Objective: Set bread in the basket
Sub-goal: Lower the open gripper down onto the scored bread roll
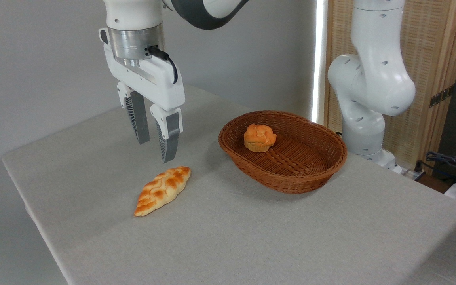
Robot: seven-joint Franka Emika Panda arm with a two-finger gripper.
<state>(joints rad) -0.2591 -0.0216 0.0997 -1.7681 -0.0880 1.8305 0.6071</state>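
The bread [163, 190], a golden braided loaf with pointed ends, lies flat on the grey table left of centre. My gripper [156, 151] hangs just above and behind its upper end, fingers pointing down and open with nothing between them. It does not touch the loaf. The basket [315, 170], an oval reddish-brown wicker one, stands to the right of the loaf, well apart from it.
A small round orange bun [259, 137] sits inside the basket near its back left wall. The arm's white base [364, 118] rises behind the basket at the right. The table's left edge [34, 213] runs well away from the loaf. Cables [453, 164] lie at the far right.
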